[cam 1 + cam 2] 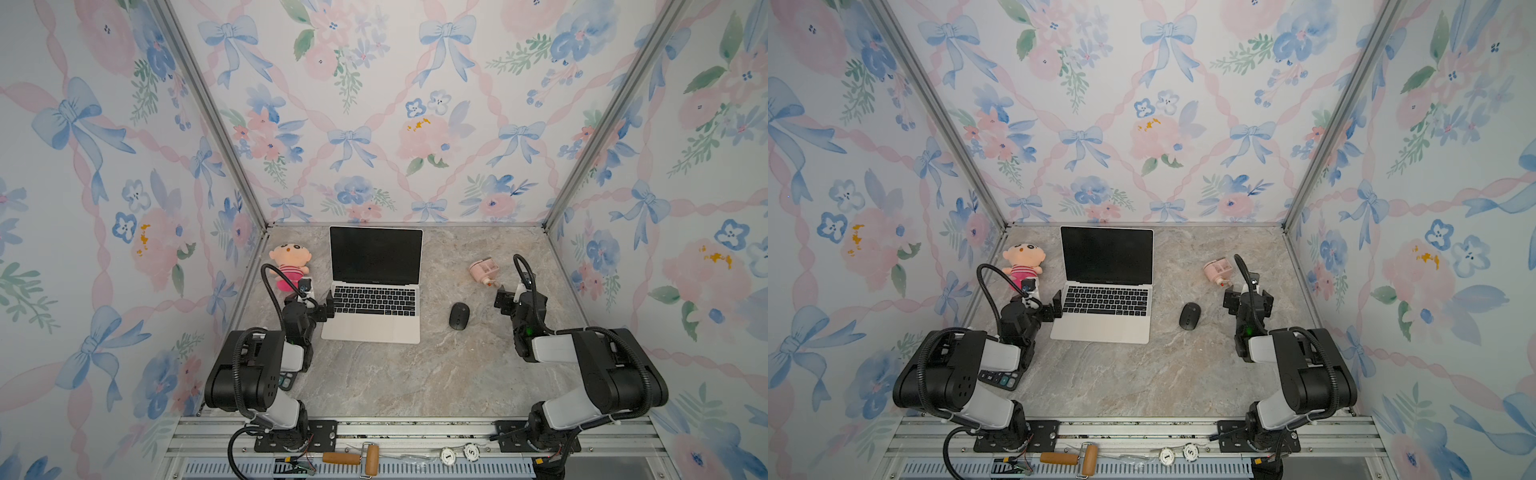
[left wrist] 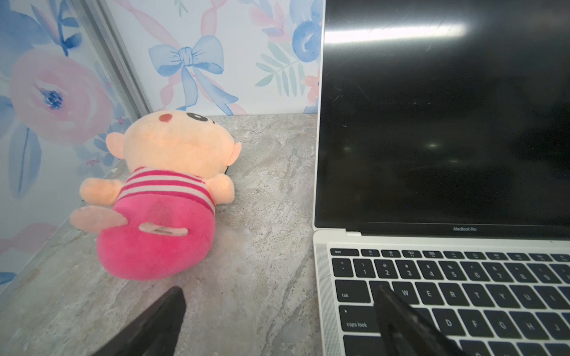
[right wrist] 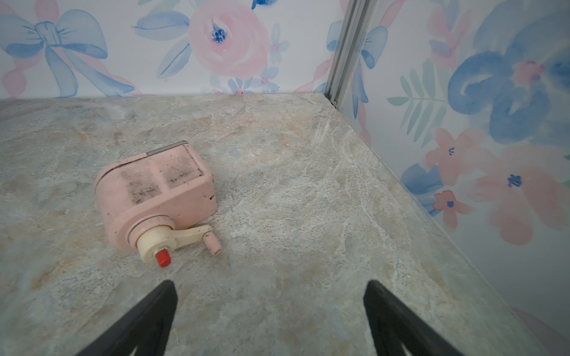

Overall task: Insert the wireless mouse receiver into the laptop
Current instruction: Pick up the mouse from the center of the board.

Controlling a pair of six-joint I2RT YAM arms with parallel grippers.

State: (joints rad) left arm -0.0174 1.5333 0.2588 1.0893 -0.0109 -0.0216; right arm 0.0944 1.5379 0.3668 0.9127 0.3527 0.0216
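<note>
The laptop (image 1: 374, 286) (image 1: 1106, 286) stands open at the back middle of the table, pale silver-gold with a black screen and black keys (image 2: 462, 292). The wireless mouse receiver is out of view in every frame. A black oval mouse (image 1: 459, 316) (image 1: 1190, 316) lies to the laptop's right. My left gripper (image 1: 311, 302) (image 1: 1040, 306) (image 2: 279, 292) is open and empty; it straddles the laptop's left edge, one finger over the tab-side keys, one over bare table. My right gripper (image 1: 515, 294) (image 1: 1248, 296) (image 3: 270, 286) hovers open and empty right of the mouse.
A pink plush doll (image 1: 289, 259) (image 2: 160, 200) lies left of the laptop by the wall. A pink hand-crank sharpener (image 1: 482, 270) (image 3: 154, 197) lies in front of the right gripper. A dark calculator (image 1: 1000, 378) sits partly under the left arm. Floral walls close three sides.
</note>
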